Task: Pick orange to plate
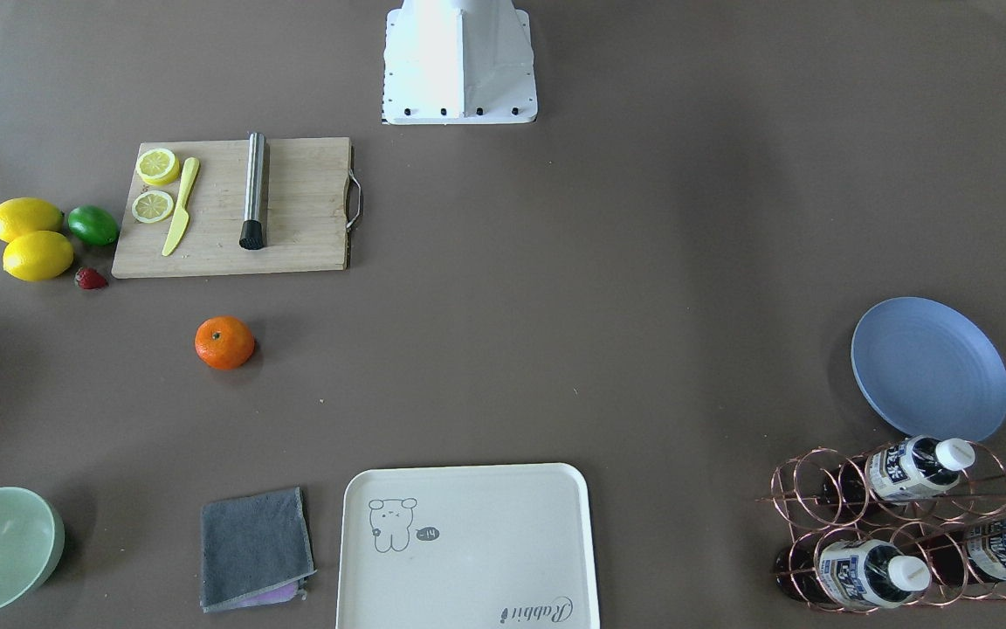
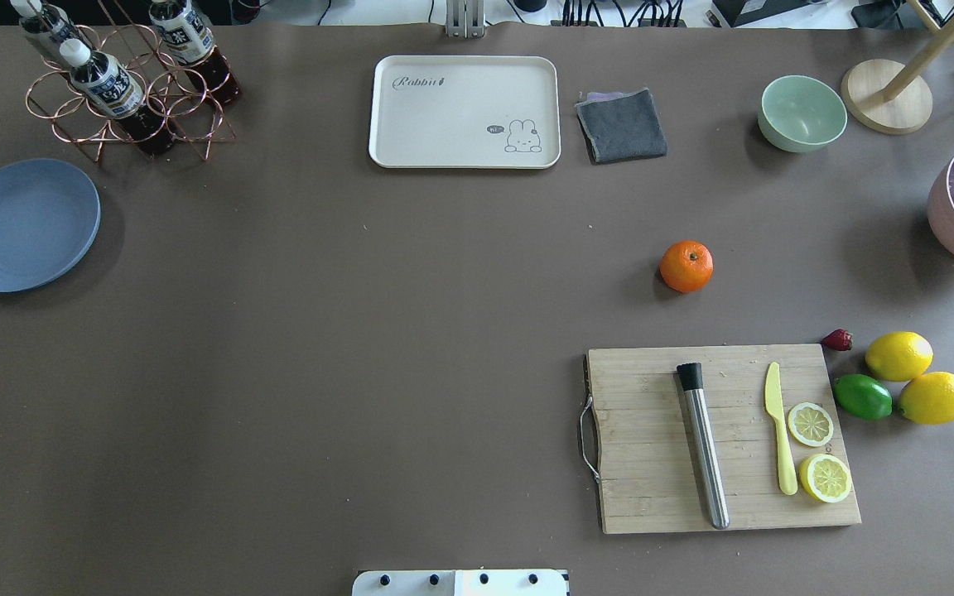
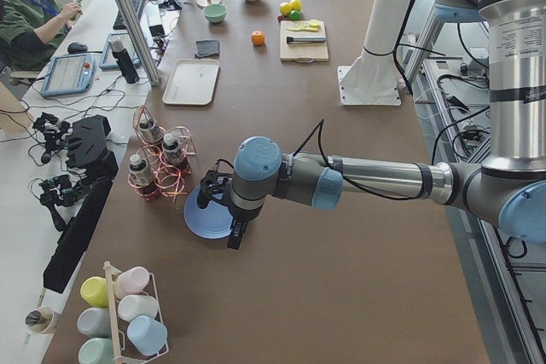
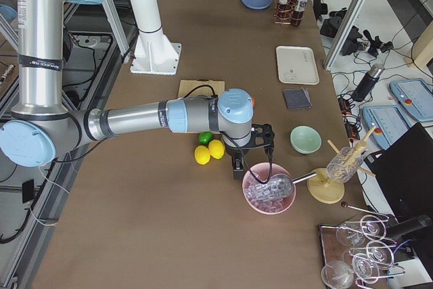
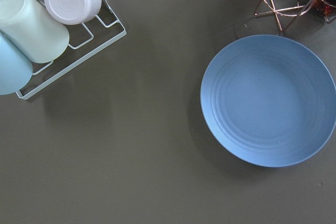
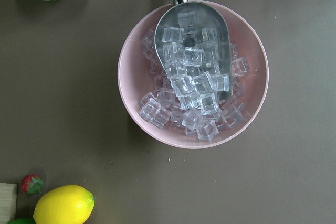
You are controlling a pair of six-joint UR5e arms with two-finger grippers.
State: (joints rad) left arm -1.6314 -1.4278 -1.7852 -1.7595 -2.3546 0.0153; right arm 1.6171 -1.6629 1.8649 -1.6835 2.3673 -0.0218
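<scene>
Left pincer [image 3: 233,240], spread or pressed cannot tell: hovering just beside periwinkle-blue round plate [image 5: 268,100]. Right pincer [image 4: 237,170], likewise: hanging near pink bowl of ice [image 6: 125,72]. Small round bright-orange fruit [image 2: 686,266]: lying on brown table [image 2: 361,331], well apart from both.

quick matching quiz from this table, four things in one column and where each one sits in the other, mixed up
Things
1. orange
2. plate
3. lemon slices
4. metal scoop

Places
A. in the pink bowl, among ice cubes
B. beside the copper bottle rack
C. alone on the bare table
D. on the wooden cutting board

Pairs: 1-C, 2-B, 3-D, 4-A
</scene>
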